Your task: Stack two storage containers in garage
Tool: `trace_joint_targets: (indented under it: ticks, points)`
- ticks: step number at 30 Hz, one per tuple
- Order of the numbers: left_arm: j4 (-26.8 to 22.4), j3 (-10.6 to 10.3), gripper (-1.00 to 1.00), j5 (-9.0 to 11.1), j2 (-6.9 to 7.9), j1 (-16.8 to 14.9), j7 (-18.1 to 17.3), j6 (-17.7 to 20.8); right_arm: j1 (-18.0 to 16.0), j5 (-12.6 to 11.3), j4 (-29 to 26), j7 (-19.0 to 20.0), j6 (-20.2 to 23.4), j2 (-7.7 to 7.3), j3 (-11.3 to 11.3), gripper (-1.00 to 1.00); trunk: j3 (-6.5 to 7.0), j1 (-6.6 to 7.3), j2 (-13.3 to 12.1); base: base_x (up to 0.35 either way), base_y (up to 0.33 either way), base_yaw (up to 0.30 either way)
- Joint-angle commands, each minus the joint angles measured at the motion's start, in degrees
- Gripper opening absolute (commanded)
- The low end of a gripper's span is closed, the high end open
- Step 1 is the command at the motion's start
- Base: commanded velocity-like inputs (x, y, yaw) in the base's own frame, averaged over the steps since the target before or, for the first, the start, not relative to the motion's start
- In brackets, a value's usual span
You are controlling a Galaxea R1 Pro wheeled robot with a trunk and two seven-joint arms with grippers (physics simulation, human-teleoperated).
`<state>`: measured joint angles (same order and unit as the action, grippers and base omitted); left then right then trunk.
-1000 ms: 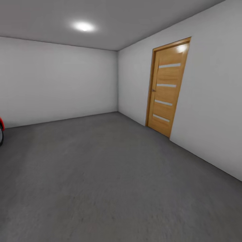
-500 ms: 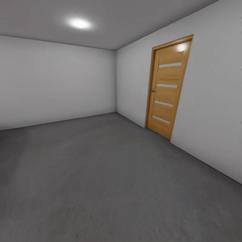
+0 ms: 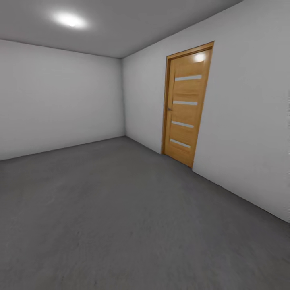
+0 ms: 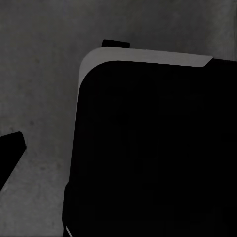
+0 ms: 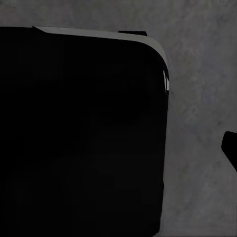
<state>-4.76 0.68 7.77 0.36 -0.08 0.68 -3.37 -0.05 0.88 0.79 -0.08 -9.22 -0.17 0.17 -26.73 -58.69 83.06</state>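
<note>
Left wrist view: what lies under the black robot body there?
Dark grey concrete floor shows around the black robot body. Whatever lies directly beneath that body is covered.

A brown wooden door [image 3: 186,104] is shut in the white wall [image 3: 249,121] on the right; it has four thin pale strips across it; a round light [image 3: 69,19] glows on the grey ceiling [image 3: 133,24]; another white wall [image 3: 60,100] stands at the back.
</note>
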Motion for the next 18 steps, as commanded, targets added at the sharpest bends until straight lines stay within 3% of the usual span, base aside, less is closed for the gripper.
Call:
trace_joint_targets:
  ticks: [1,8,18]
  points:
    - [0.01,0.02,1.00,0.40,-0.01,-0.01,0.03,-0.15,-0.04,0.09,0.09,-0.01,-0.28,-0.01,0.01,1.00,-0.04,-0.03,0.02,0.322,0.148,-0.245]
    - [0.01,0.02,1.00,0.40,-0.01,-0.01,0.03,-0.15,-0.04,0.07,0.08,-0.01,-0.22,-0.06,0.04,1.00,-0.04,-0.03,0.02,0.321,0.149,-0.214]
    - [0.01,0.02,1.00,0.40,-0.01,-0.01,0.03,-0.15,-0.04,0.07,0.01,-0.01,-0.19,-0.09,0.21,1.00,-0.04,-0.03,0.02,0.321,0.150,-0.027]
